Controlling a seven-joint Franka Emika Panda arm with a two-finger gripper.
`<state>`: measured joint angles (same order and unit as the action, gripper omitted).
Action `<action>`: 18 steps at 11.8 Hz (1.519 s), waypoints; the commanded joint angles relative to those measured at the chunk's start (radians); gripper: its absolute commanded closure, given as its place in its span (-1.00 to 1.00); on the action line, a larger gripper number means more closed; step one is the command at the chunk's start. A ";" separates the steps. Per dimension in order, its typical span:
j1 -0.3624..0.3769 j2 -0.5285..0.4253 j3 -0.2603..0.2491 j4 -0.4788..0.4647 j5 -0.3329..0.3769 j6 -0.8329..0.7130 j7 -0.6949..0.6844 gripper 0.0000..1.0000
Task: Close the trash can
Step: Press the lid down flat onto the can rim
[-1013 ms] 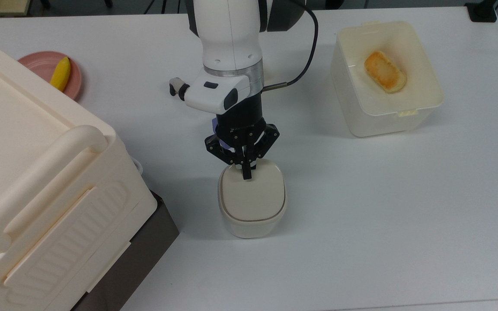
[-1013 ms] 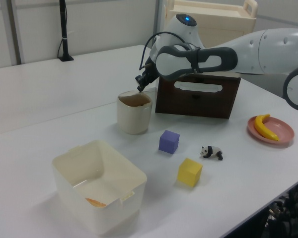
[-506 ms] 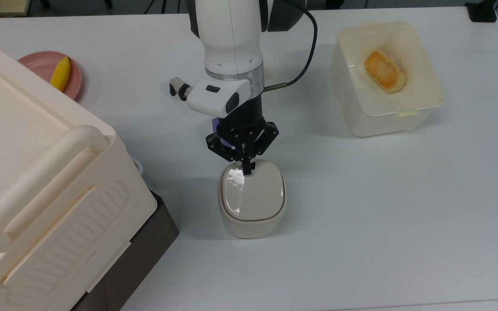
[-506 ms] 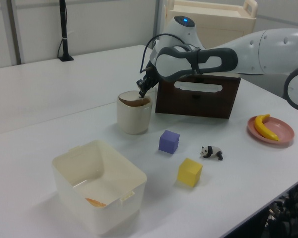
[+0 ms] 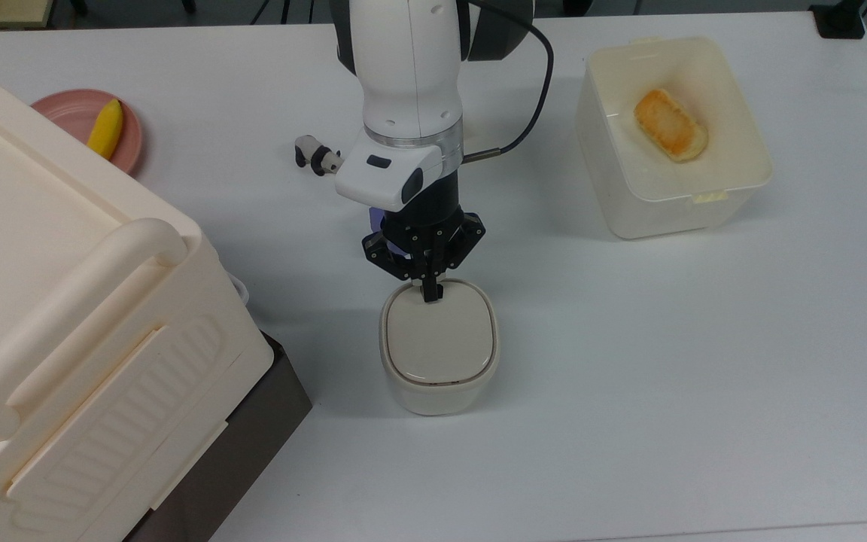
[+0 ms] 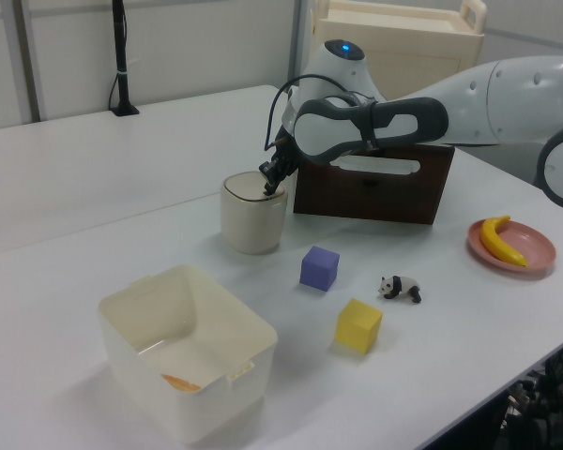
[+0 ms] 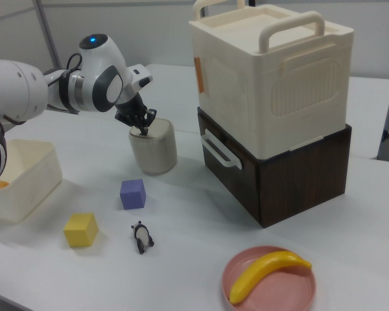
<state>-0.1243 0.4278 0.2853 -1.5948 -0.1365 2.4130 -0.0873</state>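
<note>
Item 1, the top view's left: large cream plastic box with a handle (image 5: 65,316) on a dark wooden crate (image 7: 292,168). Unmoved.

Item 2: pink plate (image 5: 72,113) with a yellow banana (image 5: 104,128). Unmoved.

Item 3, centre: small cream-white rounded-square trash can (image 5: 438,376), standing on the white table (image 5: 667,361) just beside the crate. A second ago you could see its brown inside rim in the left view; now the lid (image 5: 438,335) lies flat and flush. Read the closing as essentially done.

Item 4: black two-finger gripper (image 5: 429,290), fingers pressed narrow together, holding nothing, tip down on the lid's rear edge, having followed it down.

Item 5, the top view's right: square cream container (image 5: 727,203) with bread (image 5: 669,125). Unmoved.

You likely need only lift clear.
</note>
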 commanded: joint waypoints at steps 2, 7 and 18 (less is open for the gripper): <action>0.006 -0.043 -0.005 -0.063 -0.034 -0.017 0.034 1.00; 0.008 -0.023 -0.003 -0.073 -0.066 -0.014 0.035 1.00; 0.000 -0.134 -0.008 0.131 -0.002 -0.355 0.098 1.00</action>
<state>-0.1271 0.3917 0.2892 -1.4773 -0.1721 2.2147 -0.0111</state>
